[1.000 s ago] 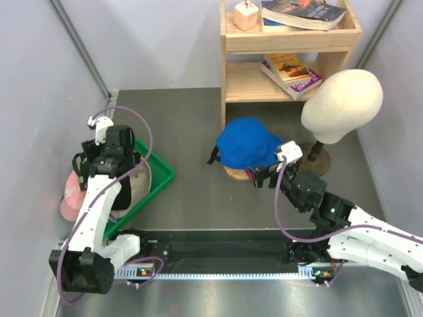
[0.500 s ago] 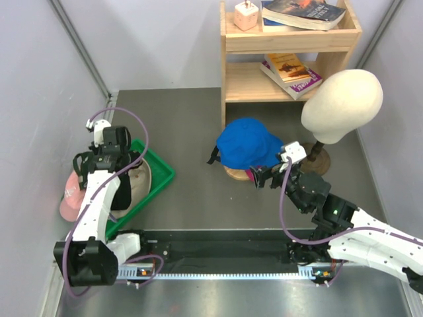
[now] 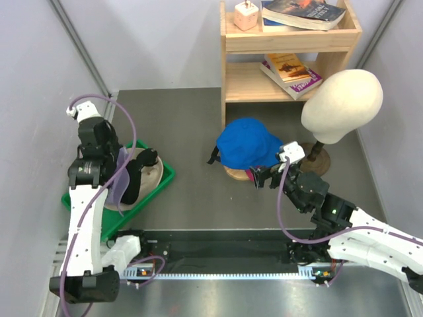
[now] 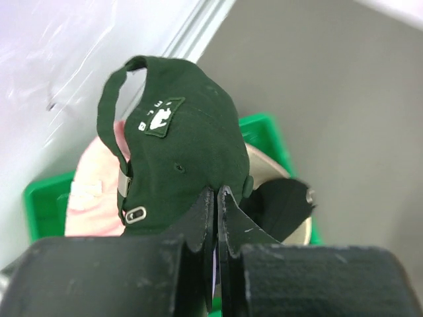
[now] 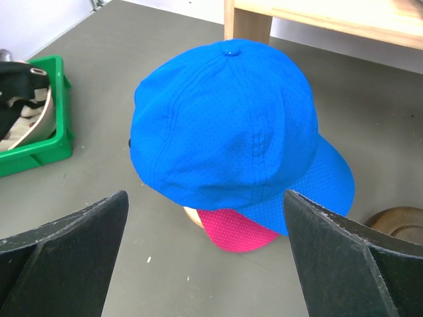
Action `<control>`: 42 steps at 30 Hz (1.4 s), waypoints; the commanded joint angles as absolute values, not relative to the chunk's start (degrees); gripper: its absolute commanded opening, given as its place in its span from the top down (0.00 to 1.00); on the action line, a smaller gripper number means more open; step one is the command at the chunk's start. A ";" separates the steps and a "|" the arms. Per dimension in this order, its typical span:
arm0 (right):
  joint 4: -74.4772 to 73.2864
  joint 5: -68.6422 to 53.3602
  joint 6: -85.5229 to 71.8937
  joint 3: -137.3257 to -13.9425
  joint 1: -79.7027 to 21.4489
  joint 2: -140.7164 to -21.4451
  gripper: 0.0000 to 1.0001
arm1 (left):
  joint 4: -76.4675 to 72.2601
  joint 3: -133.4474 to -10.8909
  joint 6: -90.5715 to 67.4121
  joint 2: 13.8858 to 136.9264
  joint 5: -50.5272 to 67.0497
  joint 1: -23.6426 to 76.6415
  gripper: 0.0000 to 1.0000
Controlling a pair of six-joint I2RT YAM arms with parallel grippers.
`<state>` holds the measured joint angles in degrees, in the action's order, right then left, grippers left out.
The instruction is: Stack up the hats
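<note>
My left gripper [image 4: 217,191] is shut on the edge of a dark cap with a white logo patch [image 4: 175,158], which hangs from the fingers above the green bin [image 4: 264,129]. From above, the left gripper [image 3: 114,162] holds that dark cap [image 3: 135,177] with a lavender flap [image 3: 120,177] beside it. A pale pink cap [image 4: 89,191] lies below it. The blue cap [image 3: 246,142] rests on a bright pink brimmed hat [image 5: 241,231] on a wooden stand. My right gripper [image 5: 205,198] stands wide open just in front of the blue cap [image 5: 225,125], touching nothing.
The green bin [image 3: 165,173] also holds a beige hat [image 3: 156,174] and another black piece [image 4: 284,205]. A cream mannequin head [image 3: 344,105] on its wooden base [image 5: 396,224] stands right of the stack. A wooden shelf [image 3: 231,66] with books stands behind.
The left gripper has closed on the dark cap and risen toward the back, lifting the cap out of the bin. The right arm has barely moved.
</note>
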<state>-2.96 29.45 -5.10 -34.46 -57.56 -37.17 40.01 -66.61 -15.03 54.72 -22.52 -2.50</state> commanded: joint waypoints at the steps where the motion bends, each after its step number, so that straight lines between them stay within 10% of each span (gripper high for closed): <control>1: -1.41 30.06 -4.92 -35.16 -56.95 -37.53 0.00 | 38.49 -72.76 -16.79 54.58 -15.56 -2.46 1.00; 42: -3.52 28.56 -6.42 -37.09 -56.95 -39.37 0.00 | 38.41 -82.69 -15.99 45.26 -18.12 -2.46 1.00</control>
<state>-4.29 29.17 -5.37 -34.52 -57.56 -39.48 41.23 -76.93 -15.31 45.15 -22.04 -2.48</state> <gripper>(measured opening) 0.996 0.023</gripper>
